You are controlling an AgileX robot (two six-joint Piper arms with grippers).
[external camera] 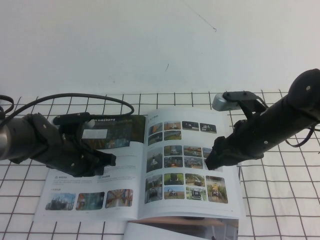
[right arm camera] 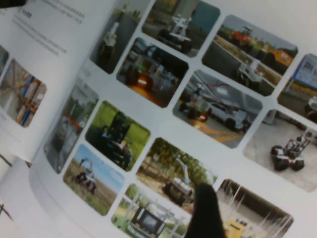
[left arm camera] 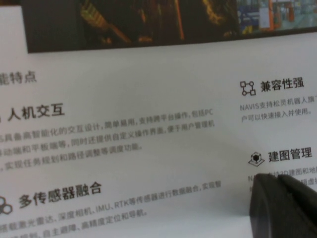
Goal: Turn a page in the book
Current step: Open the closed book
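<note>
The book [external camera: 127, 172] lies open on the gridded cloth. Its left page has a dark banner [external camera: 116, 133] and text. The page [external camera: 186, 161] on the right shows rows of small colour photos and lies flat. My left gripper [external camera: 112, 160] is shut and rests on the left page near the spine. In the left wrist view the left gripper [left arm camera: 280, 179] touches the printed text. My right gripper [external camera: 210, 161] hovers low over the photo page, near its outer middle. In the right wrist view its dark tip [right arm camera: 203, 210] sits over the photos [right arm camera: 148, 79].
A second booklet [external camera: 175, 231] with a tan-brown strip [external camera: 192, 221] lies under the book's near edge. A white wall rises behind the table. The black-gridded white cloth [external camera: 280, 200] spreads around the book. A black cable [external camera: 100, 97] loops from the left arm.
</note>
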